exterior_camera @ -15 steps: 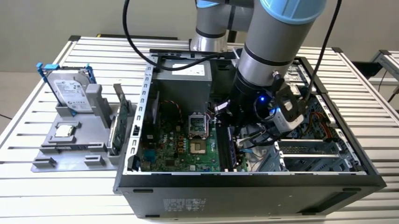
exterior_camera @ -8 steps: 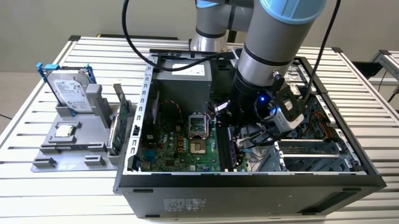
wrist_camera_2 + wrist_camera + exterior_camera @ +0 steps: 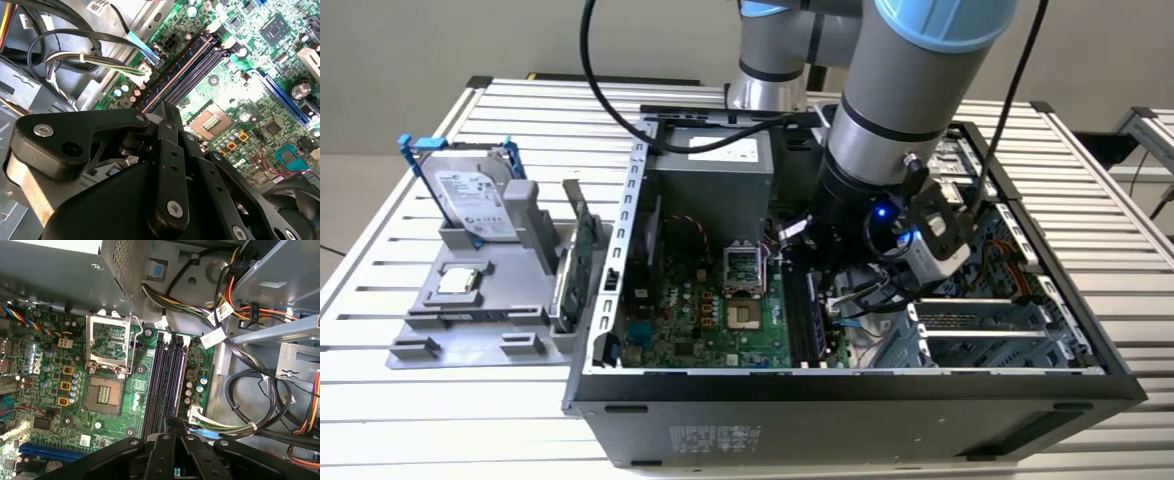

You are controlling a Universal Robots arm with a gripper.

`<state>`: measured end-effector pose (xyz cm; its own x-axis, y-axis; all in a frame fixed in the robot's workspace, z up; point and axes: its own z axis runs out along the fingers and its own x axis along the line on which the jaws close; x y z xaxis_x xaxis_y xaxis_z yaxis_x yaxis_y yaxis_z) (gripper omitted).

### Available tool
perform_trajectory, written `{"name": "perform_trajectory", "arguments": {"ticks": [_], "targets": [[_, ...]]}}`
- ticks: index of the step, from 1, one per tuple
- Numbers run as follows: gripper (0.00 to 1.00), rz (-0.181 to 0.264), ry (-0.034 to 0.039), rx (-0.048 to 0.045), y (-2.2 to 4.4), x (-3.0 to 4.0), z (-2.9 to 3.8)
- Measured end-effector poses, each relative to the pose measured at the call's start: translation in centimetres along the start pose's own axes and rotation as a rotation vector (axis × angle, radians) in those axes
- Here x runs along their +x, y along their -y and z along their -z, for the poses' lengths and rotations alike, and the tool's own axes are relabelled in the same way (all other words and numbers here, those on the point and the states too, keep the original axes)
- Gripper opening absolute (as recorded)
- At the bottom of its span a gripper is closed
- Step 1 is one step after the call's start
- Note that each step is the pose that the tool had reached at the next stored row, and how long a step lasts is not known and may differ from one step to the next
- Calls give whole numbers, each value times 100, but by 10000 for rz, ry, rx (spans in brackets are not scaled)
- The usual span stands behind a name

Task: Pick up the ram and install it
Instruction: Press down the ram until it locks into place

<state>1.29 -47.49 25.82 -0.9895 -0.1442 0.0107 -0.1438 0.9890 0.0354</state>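
Ram: long dark stick (image 3: 805, 312) standing on edge in the memory slots (image 3: 172, 380), inside the open computer case (image 3: 854, 385) on the desk (image 3: 360, 400). In the second wrist view its thin top edge (image 3: 175, 75) runs along the outer slot.
Pincer: closed (image 3: 167, 111), tips drawn together just over the near end of the slot row. I cannot tell whether the stick's edge is pinched between them or only lies under them.
Weight: probably very light.
Stiffness: a thin, rigid board that likely bends little and could crack if twisted.
Fragility: chips and contacts are best left untouched.
Hold: the long top edge, near the middle, kept upright and in line with the slot.
Surroundings: white-tagged cables (image 3: 235, 427) lie just beside the slots, and the processor socket (image 3: 102, 395) is nearby.
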Motion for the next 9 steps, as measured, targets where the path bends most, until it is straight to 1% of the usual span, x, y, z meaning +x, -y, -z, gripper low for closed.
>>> {"name": "perform_trajectory", "arguments": {"ticks": [2,5,9], "targets": [[0,75,0,-15,-1,1,-3],[0,344,-5,-40,0,3,-10],[0,714,-19,-40,0,3,-11]]}}
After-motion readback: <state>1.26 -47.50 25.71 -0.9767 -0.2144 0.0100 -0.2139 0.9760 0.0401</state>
